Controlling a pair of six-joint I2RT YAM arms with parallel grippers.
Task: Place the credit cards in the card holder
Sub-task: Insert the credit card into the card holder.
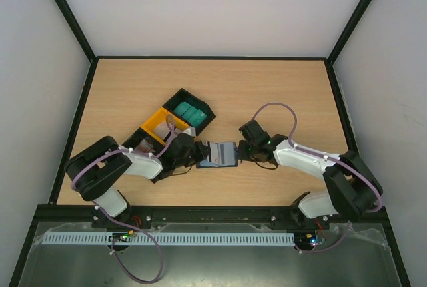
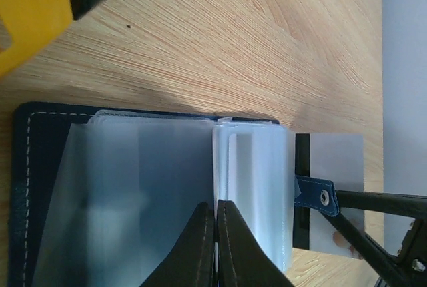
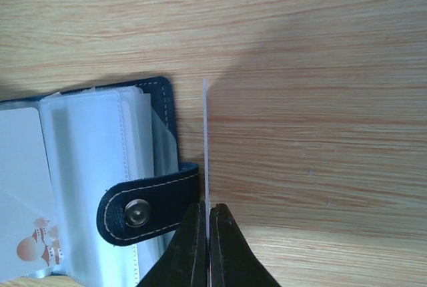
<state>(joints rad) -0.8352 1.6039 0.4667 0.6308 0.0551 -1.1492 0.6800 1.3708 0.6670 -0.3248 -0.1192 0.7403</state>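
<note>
Surface: wooden table (image 1: pixel 267 93), card holder (image 1: pixel 218 154) opened up between grippers.
right gripper (image 3: pixel 207 233): clamped on edge-on card (image 3: pixel 205 140), snap tab (image 3: pixel 143 207) just beside.
left gripper (image 2: pixel 215 233): pinched on edge-on card, tray (image 1: pixel 159 121) parked behind.

Open card holder (image 1: pixel 217 154) lies mid-table (image 1: pixel 280 100) between left gripper (image 1: pixel 198 155) and right gripper (image 1: pixel 241 151), both at its edges; teal credit cards (image 1: pixel 190 113) in tray (image 1: pixel 159 120) behind.
</note>
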